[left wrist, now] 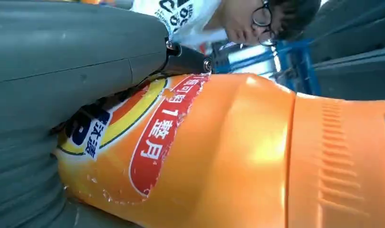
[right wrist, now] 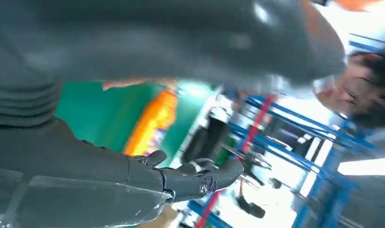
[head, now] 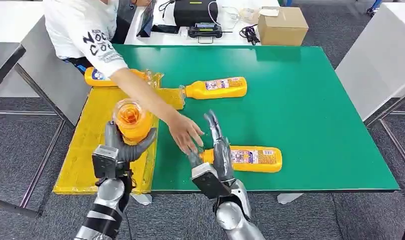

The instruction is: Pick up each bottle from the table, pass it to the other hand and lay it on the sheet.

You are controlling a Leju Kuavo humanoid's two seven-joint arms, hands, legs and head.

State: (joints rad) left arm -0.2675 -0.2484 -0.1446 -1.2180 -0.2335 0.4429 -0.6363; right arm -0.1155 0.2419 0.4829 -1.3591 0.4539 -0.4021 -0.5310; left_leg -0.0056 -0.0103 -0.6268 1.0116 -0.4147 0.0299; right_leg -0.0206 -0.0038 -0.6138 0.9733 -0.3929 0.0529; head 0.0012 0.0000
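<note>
Here, we list what we see, taking the green table's (head: 315, 125) middle as the clock centre.
Left hand (head: 121, 146): we see it gripping an orange bottle (head: 131, 120) upright over the yellow sheet (head: 85, 145), at nine o'clock.
Right hand (head: 216, 150): empty, its fingers spread wide above the table's near edge, at seven.
Person's hand (head: 185, 132): reaching in just beside our right hand.
Second bottle (head: 248, 158): lying on the table at six, just beside our right hand.
Third bottle (head: 216, 88): lying at eleven.
Fourth bottle (head: 103, 77): lying at the sheet's far end.

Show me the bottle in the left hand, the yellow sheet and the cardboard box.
bottle in the left hand (head: 132, 119): head view, on its orange body.
yellow sheet (head: 85, 150): head view, on a bare part.
cardboard box (head: 283, 26): head view, on its top.
</note>
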